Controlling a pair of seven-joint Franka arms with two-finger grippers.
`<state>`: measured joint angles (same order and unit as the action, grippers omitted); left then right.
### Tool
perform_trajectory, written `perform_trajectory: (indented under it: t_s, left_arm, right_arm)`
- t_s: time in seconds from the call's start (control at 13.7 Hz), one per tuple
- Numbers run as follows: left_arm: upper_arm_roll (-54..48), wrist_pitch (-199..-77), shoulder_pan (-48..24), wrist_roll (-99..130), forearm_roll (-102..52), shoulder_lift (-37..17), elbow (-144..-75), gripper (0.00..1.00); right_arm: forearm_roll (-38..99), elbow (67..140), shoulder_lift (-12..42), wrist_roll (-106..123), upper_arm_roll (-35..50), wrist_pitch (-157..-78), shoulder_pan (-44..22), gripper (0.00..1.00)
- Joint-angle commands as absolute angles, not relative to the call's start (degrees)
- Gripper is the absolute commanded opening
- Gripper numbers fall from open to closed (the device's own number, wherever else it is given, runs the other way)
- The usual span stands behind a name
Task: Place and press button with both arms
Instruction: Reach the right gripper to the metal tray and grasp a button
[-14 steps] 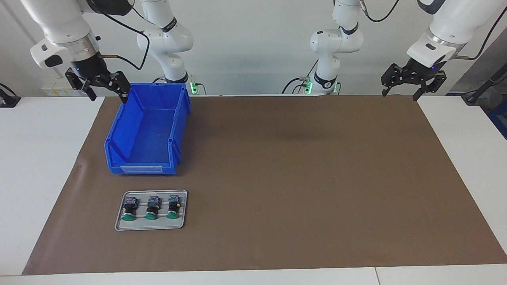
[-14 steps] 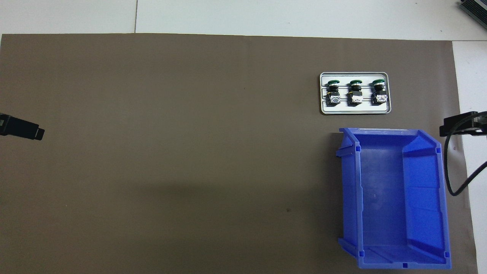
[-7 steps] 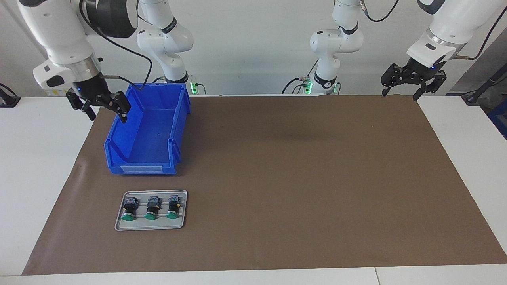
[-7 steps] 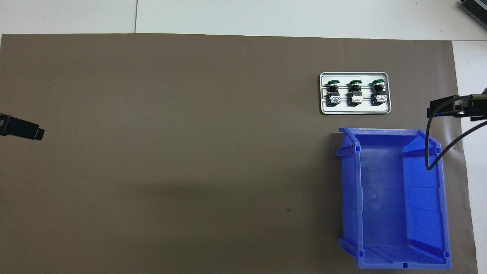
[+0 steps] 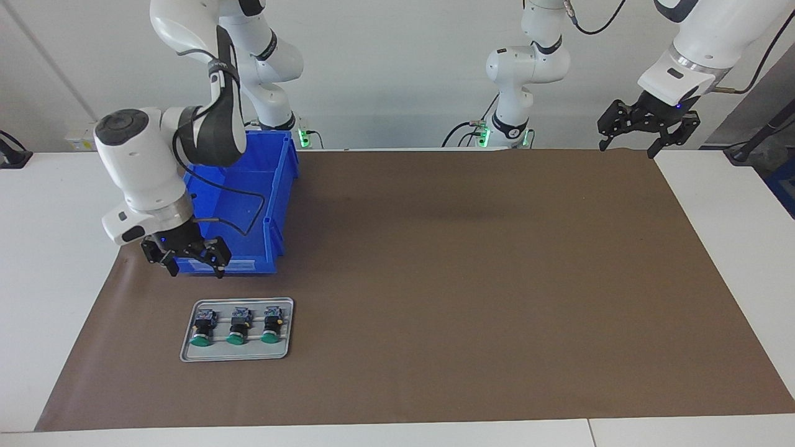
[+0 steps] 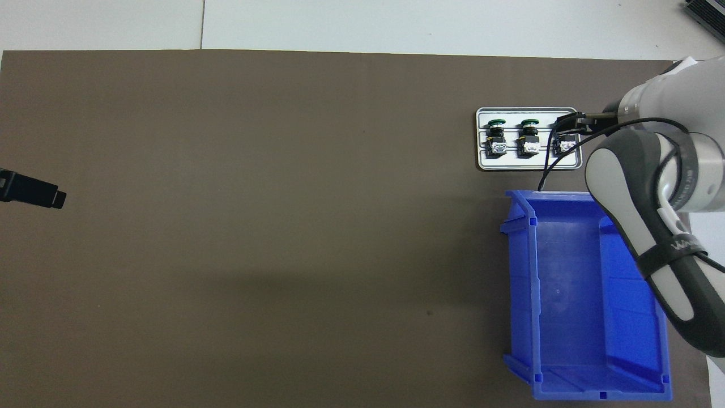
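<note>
Three green-capped buttons point(image 5: 238, 326) point(image 6: 530, 136) lie side by side on a small silver tray point(image 5: 236, 355) point(image 6: 529, 164), caps pointing away from the robots. My right gripper point(image 5: 195, 271) point(image 6: 568, 123) hangs open and holds nothing. It is raised over the tray. In the overhead view it covers part of the button point(image 6: 564, 146) closest to the right arm's end of the table. My left gripper point(image 5: 646, 133) point(image 6: 54, 198) waits open above the mat's corner at the left arm's end.
An empty blue bin point(image 5: 248, 186) point(image 6: 566, 294) stands just nearer to the robots than the tray, under the right arm's forearm. A brown mat point(image 5: 466, 279) covers the table between white borders.
The right arm has swung out from beside the bin's robot end, over the bin and down toward the tray. The left arm has not moved.
</note>
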<state>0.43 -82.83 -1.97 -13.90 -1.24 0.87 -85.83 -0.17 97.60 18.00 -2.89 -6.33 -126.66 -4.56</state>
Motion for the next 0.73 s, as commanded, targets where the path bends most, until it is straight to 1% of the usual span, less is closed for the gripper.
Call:
perform_trajectory:
  t_s: [0.0,0.22,0.36,0.66]
  left_arm:
    - [0.6,-83.9,-2.0,-14.2,-0.6,2.5,-87.8,1.0]
    - [0.6,-83.9,-2.0,-14.2,-0.7,2.5,-87.8,1.0]
    - [0.6,-83.9,-2.0,-14.2,-0.6,2.5,-87.8,1.0]
    - [0.6,-83.9,-2.0,-14.2,-0.6,2.5,-87.8,1.0]
  right_arm:
    - [1.2,97.1,21.7,-1.4,-6.2,-130.7,-5.1,1.0]
    - [1.5,97.6,24.4,-1.8,-6.2,-133.7,-5.5,1.0]
    - [4.9,97.6,26.5,-1.5,-6.0,-136.5,-5.6,1.0]
    - [5.4,97.7,28.7,-0.8,-5.8,-138.2,-5.8,1.0]
